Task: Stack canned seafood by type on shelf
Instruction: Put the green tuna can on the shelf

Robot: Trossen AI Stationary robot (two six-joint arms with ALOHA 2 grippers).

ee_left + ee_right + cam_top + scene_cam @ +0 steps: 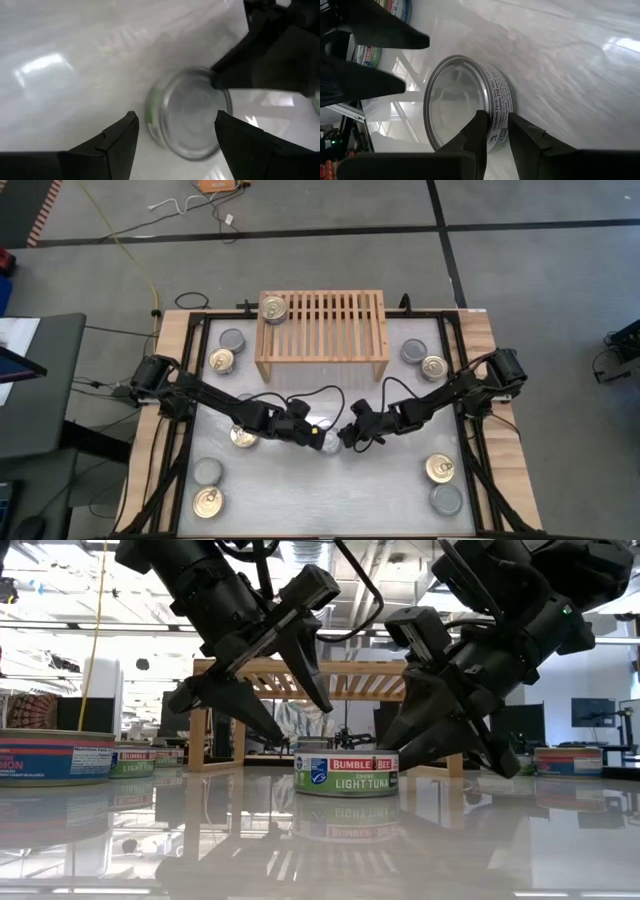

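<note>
Light-wood shelf (pixel 322 327) stands at the table's far side in the high view, one gold-top tin (pixel 273 308) on its slats at the left end. Other tins sit on the table (pixel 330 490) both sides of the shelf & nearer the front corners. Both arms meet well in front of the shelf, w/ the left gripper (pixel 312 433) and right gripper (pixel 349 436) closing in on one tin (pixel 327 442) between them.

Low view: that tin, a Bumble Bee light tuna can (pixel 347 772), stands flat on the table in front of the shelf (pixel 330 675). Left gripper (pixel 285 700) hangs over it, fingers spread, not touching.

Left wrist view: silver-top can (pixel 187 120) lies betw. the spread fingers (pixel 112 145), apart from both.

Right wrist view: right gripper (pixel 496 131) has fingers nearly together, at the can's (pixel 465 100) side.
</note>
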